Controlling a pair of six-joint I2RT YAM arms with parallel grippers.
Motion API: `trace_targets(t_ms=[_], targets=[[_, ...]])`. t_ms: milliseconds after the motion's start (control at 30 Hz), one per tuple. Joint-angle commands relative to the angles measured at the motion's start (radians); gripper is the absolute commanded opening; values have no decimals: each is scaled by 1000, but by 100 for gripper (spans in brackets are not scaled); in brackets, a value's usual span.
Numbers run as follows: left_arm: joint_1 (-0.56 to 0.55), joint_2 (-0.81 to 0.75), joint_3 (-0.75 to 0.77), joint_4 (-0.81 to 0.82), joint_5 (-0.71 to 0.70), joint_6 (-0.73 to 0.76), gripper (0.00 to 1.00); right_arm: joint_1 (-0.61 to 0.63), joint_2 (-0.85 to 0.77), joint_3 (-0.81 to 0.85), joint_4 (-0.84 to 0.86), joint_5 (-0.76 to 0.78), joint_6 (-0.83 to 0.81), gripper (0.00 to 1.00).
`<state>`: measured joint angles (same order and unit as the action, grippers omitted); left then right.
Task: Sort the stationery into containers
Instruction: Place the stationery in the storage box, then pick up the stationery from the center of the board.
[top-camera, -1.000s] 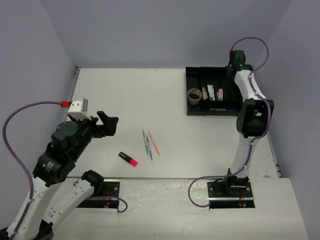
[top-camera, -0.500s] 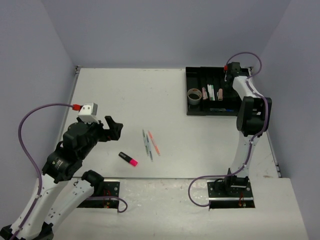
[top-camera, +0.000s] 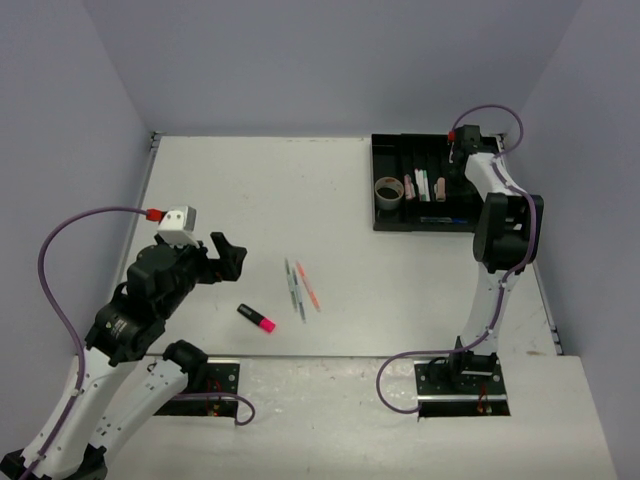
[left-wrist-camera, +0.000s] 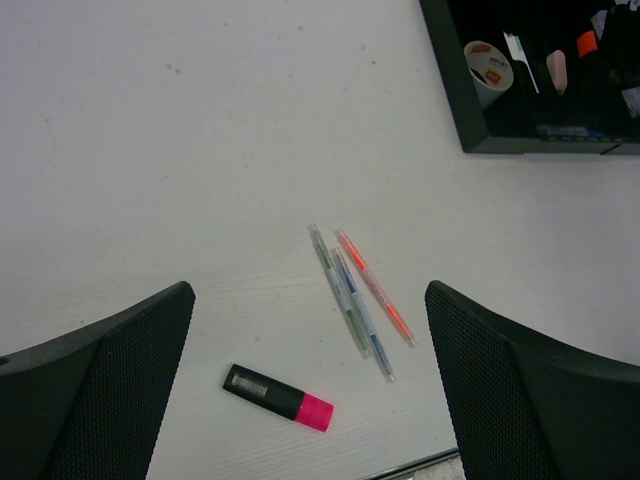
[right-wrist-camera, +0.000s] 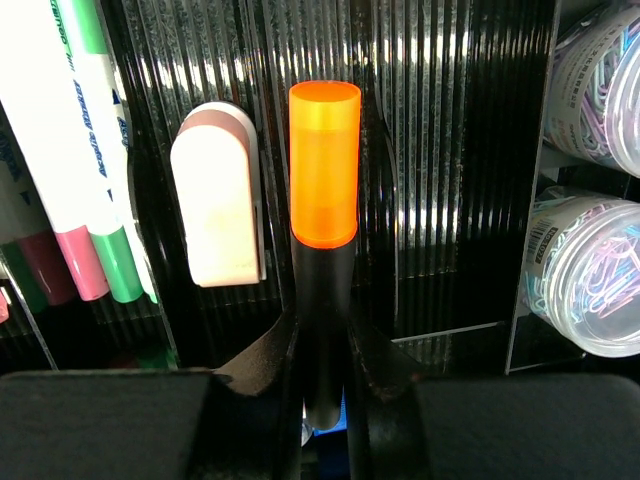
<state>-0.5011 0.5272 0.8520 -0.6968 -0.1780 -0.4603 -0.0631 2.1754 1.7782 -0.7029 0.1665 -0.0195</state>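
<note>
My right gripper (right-wrist-camera: 325, 340) is shut on an orange highlighter (right-wrist-camera: 324, 170) with a black body, held over the ribbed compartments of the black tray (top-camera: 400, 224) at the far right. My left gripper (left-wrist-camera: 308, 330) hangs open above the table, nothing between its fingers. Below it lie a pink highlighter (left-wrist-camera: 278, 397) and three thin pens, green (left-wrist-camera: 338, 290), blue (left-wrist-camera: 362, 328) and orange (left-wrist-camera: 375, 288), side by side. In the top view the pink highlighter (top-camera: 257, 318) and the pens (top-camera: 300, 285) sit right of the left gripper (top-camera: 228, 255).
The tray holds a tape roll (top-camera: 388, 189), pink and green markers (right-wrist-camera: 75, 150), a white and pink oblong item (right-wrist-camera: 218, 210) and two round tubs of paper clips (right-wrist-camera: 590, 290). The table's near edge runs just below the pink highlighter.
The left arm has lowered a little, still open. The right wrist shifted slightly toward the tray's near side, still holding the orange highlighter.
</note>
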Motion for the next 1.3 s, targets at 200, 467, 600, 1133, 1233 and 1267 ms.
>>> trace_targets(t_ms=[200, 467, 600, 1133, 1233, 1267], targets=[[-4, -3, -14, 51, 17, 6, 100, 0, -9, 60, 20, 18, -19, 31], [-3, -3, -13, 49, 10, 5, 100, 0, -4, 82, 9, 12, -11, 32], [-4, 0, -13, 47, -2, 1, 100, 0, -34, 99, -14, 15, 10, 32], [-6, 256, -152, -115, -109, -658, 98, 437, -615, -324, 136, 41, 164, 70], [-24, 254, -266, -69, -91, -732, 91, 480, -726, -471, 277, -113, 156, 99], [-31, 260, -284, -67, -90, -752, 91, 480, -740, -498, 307, -165, 167, 99]])
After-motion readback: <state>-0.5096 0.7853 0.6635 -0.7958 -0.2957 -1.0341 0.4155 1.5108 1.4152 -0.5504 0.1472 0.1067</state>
